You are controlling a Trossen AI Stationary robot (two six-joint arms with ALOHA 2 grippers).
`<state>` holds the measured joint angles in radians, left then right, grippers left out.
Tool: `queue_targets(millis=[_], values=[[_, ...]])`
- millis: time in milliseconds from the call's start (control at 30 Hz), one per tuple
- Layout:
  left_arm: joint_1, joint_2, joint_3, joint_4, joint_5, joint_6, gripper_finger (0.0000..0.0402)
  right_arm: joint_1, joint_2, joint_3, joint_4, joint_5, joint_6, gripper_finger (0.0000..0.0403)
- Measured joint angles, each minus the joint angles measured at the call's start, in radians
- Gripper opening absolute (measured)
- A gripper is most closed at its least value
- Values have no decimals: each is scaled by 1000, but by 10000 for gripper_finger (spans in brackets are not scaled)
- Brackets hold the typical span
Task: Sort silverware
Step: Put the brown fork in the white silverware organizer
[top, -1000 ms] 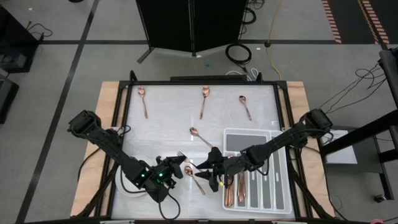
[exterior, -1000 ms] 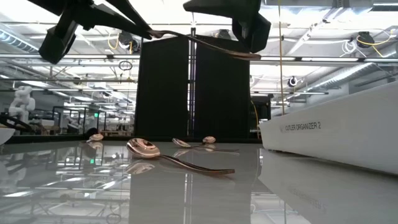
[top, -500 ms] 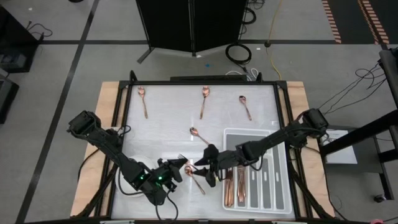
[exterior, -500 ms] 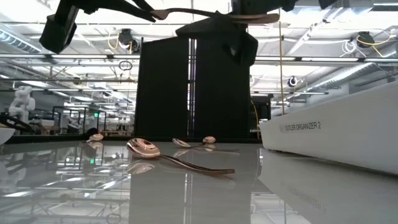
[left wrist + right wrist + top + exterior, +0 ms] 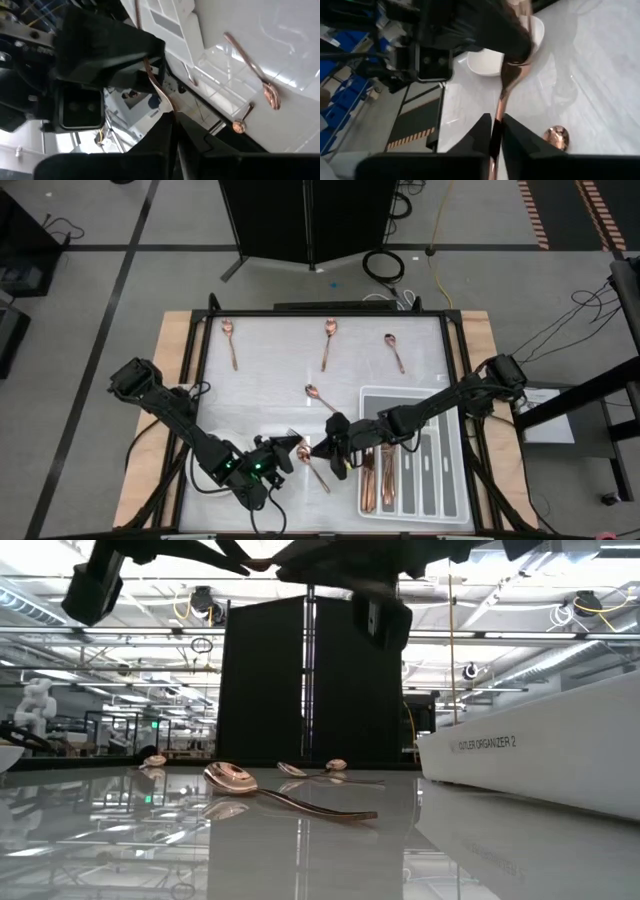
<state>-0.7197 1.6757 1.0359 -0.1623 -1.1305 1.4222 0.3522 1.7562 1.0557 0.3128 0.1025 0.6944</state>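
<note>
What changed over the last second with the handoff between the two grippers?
The right gripper moved in toward the left gripper and shut on the utensil that the left one holds up in the air; both are now shut on it. A second ago the right gripper's jaws were open, farther to the right. The spoons on the table and the tray stayed put.

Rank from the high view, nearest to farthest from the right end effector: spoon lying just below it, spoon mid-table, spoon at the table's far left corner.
Right end effector, left of the grey tray:
1. Spoon beside it, near the front edge.
2. Mid-table spoon, farther back.
3. Far-left spoon, at the back edge.
</note>
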Motion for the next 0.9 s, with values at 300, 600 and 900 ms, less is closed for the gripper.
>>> queue_targets(millis=[300, 600, 900], values=[[0, 0, 0, 16, 24, -76, 89, -13, 1, 0, -19, -4, -29, 2], [-39, -31, 0, -108, -21, -293, 120, -45, -13, 1, -79, 134, -30, 1], [-7, -231, -1, -641, 169, -1210, 121, 54, -168, 1, -374, 472, 123, 0]])
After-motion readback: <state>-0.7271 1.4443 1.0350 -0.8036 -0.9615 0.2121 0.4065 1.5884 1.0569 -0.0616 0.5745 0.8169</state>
